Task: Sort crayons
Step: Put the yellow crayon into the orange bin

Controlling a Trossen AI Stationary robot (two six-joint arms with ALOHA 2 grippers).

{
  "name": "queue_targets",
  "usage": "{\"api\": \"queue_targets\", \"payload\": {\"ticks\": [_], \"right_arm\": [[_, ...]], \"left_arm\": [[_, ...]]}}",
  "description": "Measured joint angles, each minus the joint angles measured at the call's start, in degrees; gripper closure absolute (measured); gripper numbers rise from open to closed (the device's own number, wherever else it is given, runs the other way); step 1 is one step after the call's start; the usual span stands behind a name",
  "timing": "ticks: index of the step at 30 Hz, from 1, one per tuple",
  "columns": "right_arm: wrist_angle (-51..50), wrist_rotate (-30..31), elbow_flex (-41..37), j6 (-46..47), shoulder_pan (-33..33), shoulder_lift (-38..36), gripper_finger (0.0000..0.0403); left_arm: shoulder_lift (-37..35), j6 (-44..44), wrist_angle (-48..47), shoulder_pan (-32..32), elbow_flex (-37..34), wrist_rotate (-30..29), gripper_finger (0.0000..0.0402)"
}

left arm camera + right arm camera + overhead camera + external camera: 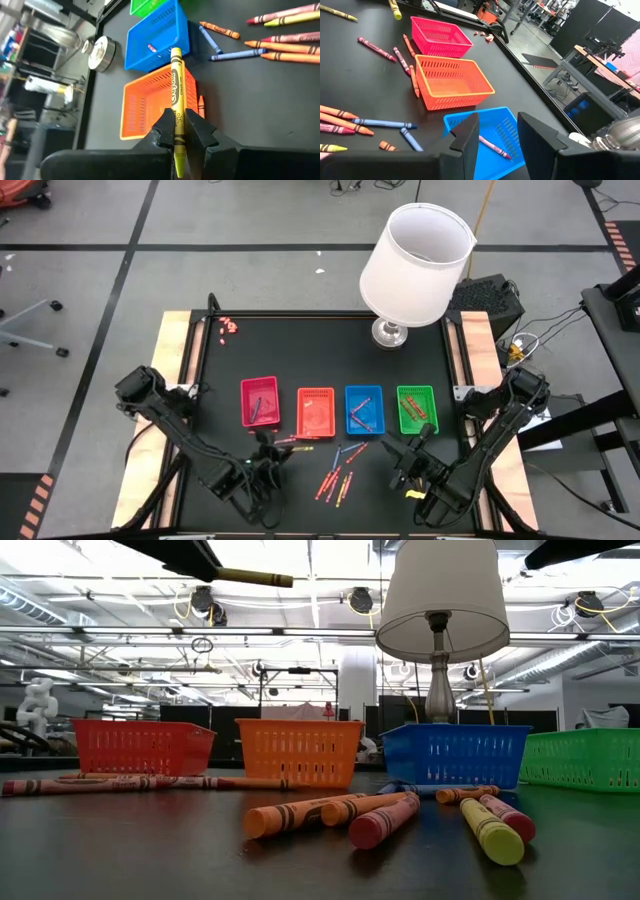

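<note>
My left gripper [268, 444] [182, 131] is shut on a yellow crayon [176, 75], which also shows high above the table in the low view [250, 578]. The crayon's flat end stands in front of the orange tray [145, 107]. My right gripper [414, 446] [495, 137] is open and empty, in front of the blue and green trays, in which crayons lie. Several loose crayons [335, 478] [330, 812] lie flat on the black table in front of the trays. More red ones [402, 60] lie beside the pink-red tray [440, 35]. My left gripper pinches the yellow crayon between its two fingers [164, 131] on the wrapped shaft [177, 116], nearer the pointed end, which sticks out behind them. The crayon lies along the fingers, not across them. It is lifted clear of the table and about level.
Four trays stand in a row: pink-red [260, 383], orange [316, 391], blue [364, 389], green [416, 389]. A white-shaded lamp [415, 260] stands at the table's far edge behind them. Tiny pink-red bits [230, 326] lie at the far left.
</note>
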Motion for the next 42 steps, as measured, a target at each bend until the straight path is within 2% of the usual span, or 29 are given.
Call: {"api": "queue_targets", "payload": {"ticks": [6,36,42], "right_arm": [[0.18,-0.09,0.00,-0.02,-0.02,0.00,0.0284],[0.42,-0.12,0.00,-0.02,-0.02,-0.02,0.0284],[0.44,-0.11,0.00,-0.02,-0.02,-0.04,0.0284]], "left_arm": [[0.00,6.57,1.19,-0.06,0.02,-0.04,0.0386],[0.00,6.36,1.25,-0.06,0.02,-0.09,0.0386],[0.00,6.36,4.88,-0.06,0.02,-0.09,0.0386]]}}
